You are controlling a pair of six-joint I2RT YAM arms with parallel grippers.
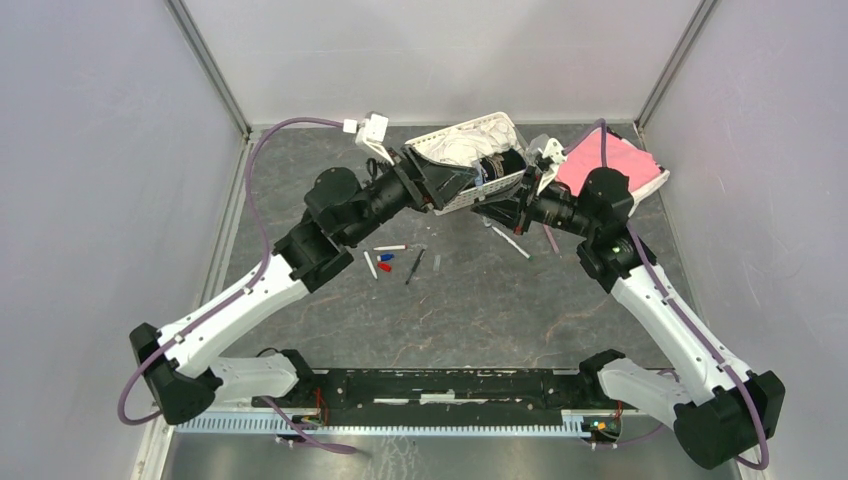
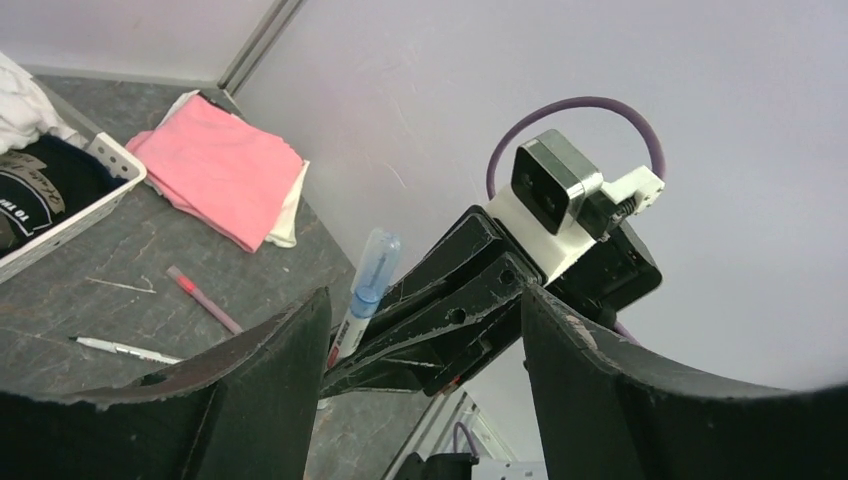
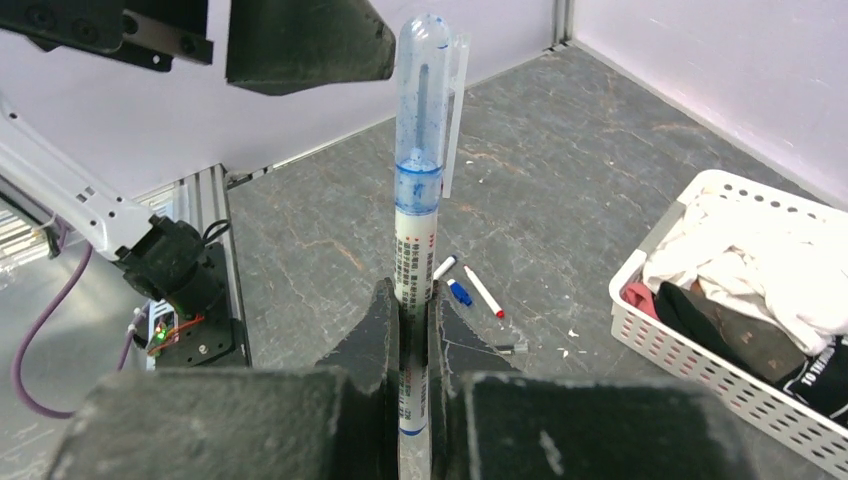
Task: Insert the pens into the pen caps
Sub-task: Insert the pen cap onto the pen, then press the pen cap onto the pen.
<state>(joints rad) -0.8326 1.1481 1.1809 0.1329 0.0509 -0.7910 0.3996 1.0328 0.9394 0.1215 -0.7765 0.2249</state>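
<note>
My right gripper is shut on a white pen and holds it upright, with a translucent blue cap on its top end. In the left wrist view the capped pen stands beside my right gripper's black body. My left gripper is open, its fingers spread just short of the cap, not touching it. In the top view both grippers meet by the basket, left and right. Loose pens, a red cap and a blue cap lie on the table.
A white basket of clothes stands at the back, with its rim also in the right wrist view. A pink cloth lies at the back right. A white pen and a pinkish pen lie under the grippers. A dark pen lies mid-table.
</note>
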